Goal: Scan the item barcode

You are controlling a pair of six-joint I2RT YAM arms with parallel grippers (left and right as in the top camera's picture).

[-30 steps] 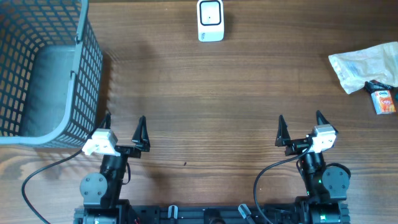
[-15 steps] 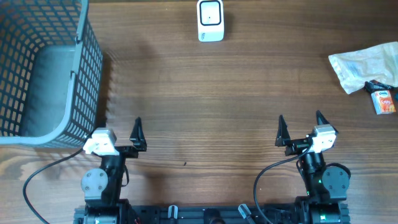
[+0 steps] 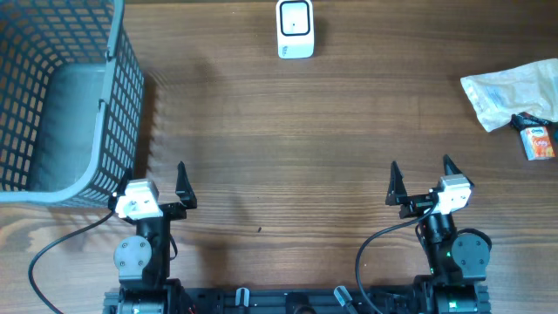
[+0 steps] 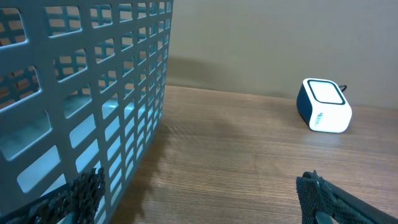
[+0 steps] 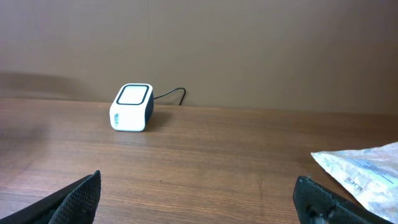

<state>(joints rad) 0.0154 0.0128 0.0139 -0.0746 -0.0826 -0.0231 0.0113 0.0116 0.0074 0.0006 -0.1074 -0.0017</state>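
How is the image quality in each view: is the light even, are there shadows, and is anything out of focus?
Overhead: even light and sharp; the basket throws a soft shadow on the table beside it. Left wrist: the same shadow darkens the wood by the basket wall; the scanner is clear. Right wrist: the scanner is clear with no glare; the jaws at the bottom corners are dark and blurred.

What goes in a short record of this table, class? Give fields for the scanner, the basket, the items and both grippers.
scanner: white box, far side of the table, near the middle
basket: grey mesh, far left
bag: crumpled clear plastic, far right
packet: small, orange, beside the bag at the right edge
left gripper: open, holding nothing, by the basket's near corner
right gripper: open, holding nothing, near side
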